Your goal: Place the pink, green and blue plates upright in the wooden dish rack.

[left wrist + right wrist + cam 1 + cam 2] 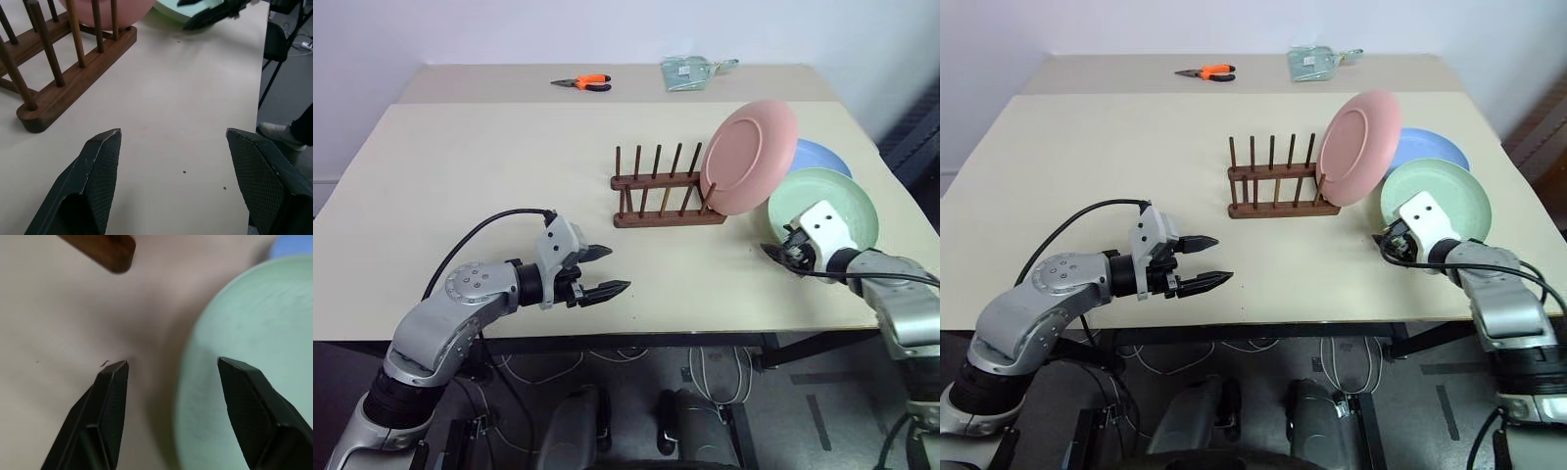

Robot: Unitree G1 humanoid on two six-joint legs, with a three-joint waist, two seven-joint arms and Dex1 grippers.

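The pink plate (749, 157) stands tilted on edge at the right end of the wooden dish rack (661, 191), whose other slots are free. Right of the rack, the green plate (827, 206) lies overlapping the blue plate (822, 157) behind it. My right gripper (171, 369) is open at the green plate's (254, 333) near-left rim, one finger over the table and one over the plate. My left gripper (602, 271) is open and holds nothing, hovering low over the table in front and to the left of the rack (63, 73).
Orange-handled pliers (582, 83) and a clear packet (688, 71) lie at the far side of the table. The table's front edge (705, 333) runs just below both grippers. Bare tabletop stretches left of the rack. A shoe (276, 134) shows on the floor beyond the table edge.
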